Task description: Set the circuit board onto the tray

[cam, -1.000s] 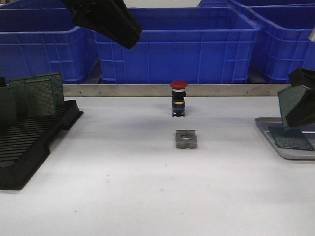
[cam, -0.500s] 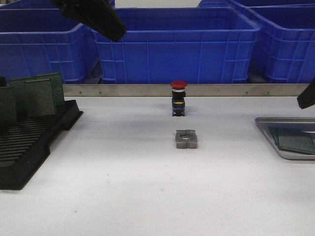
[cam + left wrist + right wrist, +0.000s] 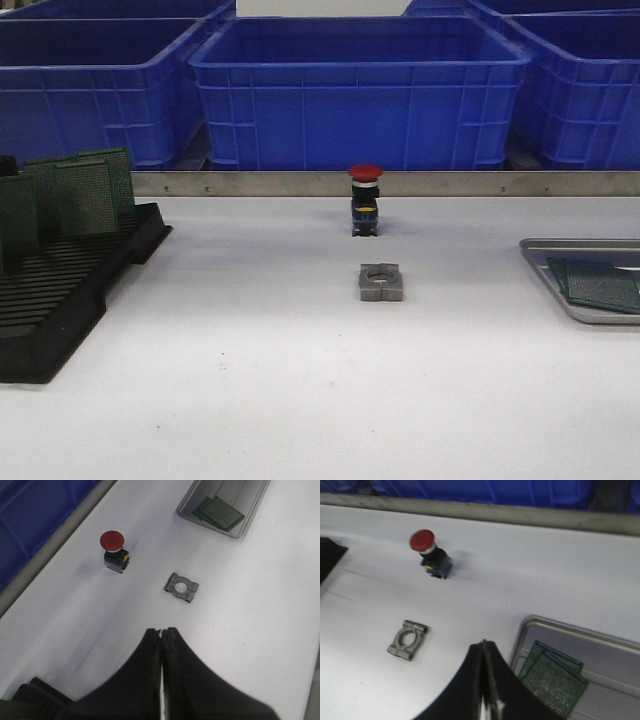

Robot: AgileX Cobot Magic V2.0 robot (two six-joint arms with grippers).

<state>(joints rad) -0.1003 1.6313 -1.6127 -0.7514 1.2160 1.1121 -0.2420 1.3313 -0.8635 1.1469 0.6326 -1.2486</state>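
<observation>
The silver tray [image 3: 560, 243] lies at the table's right edge with green circuit boards [image 3: 600, 285] stacked flat in it. The left wrist view shows the tray [image 3: 245, 492] and boards [image 3: 220, 512] far off, beyond my left gripper [image 3: 161, 632], which is shut on nothing above bare table. My right gripper [image 3: 483, 645] is also shut and empty, hovering just beside the tray [image 3: 610, 655] and its boards [image 3: 552, 675]. Neither arm appears in the front view. More green boards [image 3: 85, 190] stand upright in the black rack [image 3: 60, 300] at the left.
A red push button [image 3: 365, 200] stands mid-table at the back, with a grey metal clamp [image 3: 381, 283] lying in front of it. Blue bins [image 3: 360, 90] line the far side behind a metal strip [image 3: 250, 183].
A second ago my right gripper held a board tilted over the tray; that board now lies flat in it. Both arms have since withdrawn out of the front view.
</observation>
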